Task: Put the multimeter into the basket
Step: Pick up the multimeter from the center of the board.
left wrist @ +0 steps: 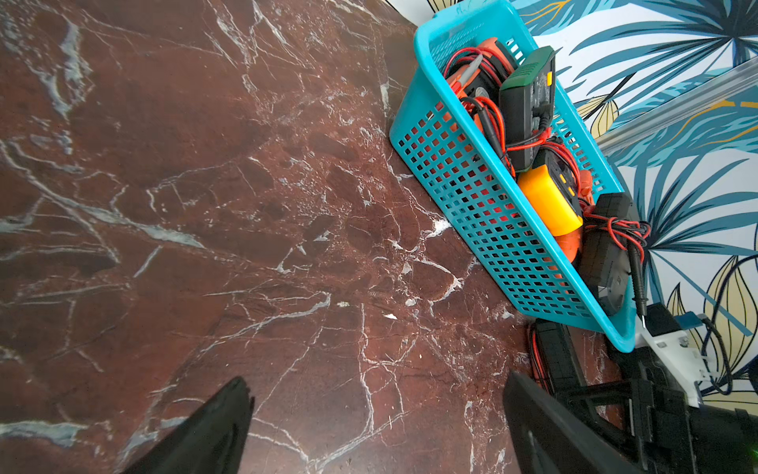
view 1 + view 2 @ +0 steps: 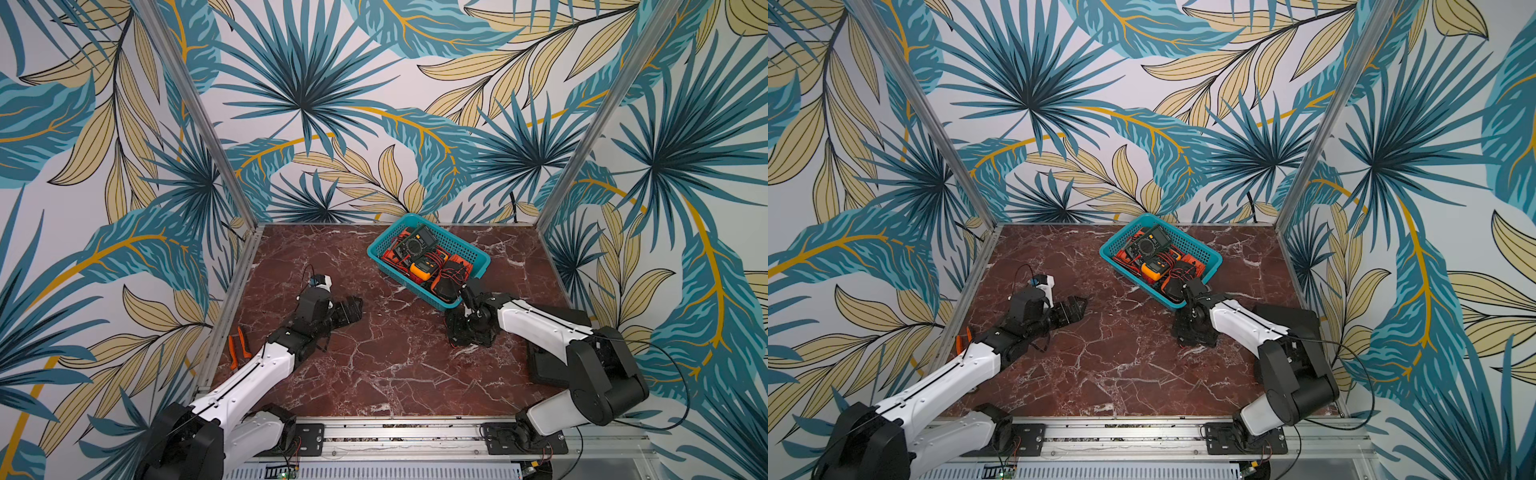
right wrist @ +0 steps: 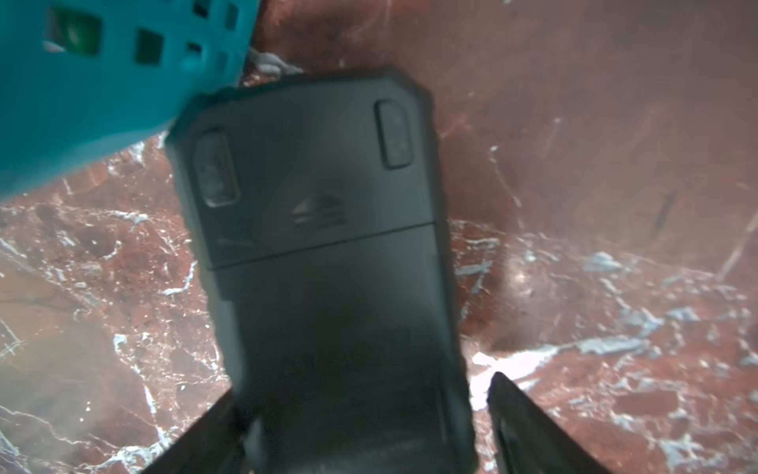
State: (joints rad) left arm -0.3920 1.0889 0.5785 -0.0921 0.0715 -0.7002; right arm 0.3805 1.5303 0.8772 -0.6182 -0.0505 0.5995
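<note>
1. The right gripper (image 3: pixel 363 390) is straddling the black multimeter (image 3: pixel 324 246), which is lying back-up on the table (image 2: pixel 374 361) just outside the basket (image 2: pixel 399 277). Its jaws are standing spread, with one finger (image 3: pixel 517 410) clear of the casing.
2. The pickup appears to be in hand; the next move is calling for a firm close, a lift above the rim, then a release inside.
3. The multimeter's far end is sitting against the basket's near corner, which could snag the lift.
4. Other meters (image 2: pixel 415 245) and red leads (image 1: pixel 492 119) are crowding the basket, leaving little room.
5. The left gripper (image 2: pixel 351 309) is idling well apart, jaws wide and holding nothing; an orange-handled tool (image 2: pixel 239 347) is lying on the table near its left edge.
</note>
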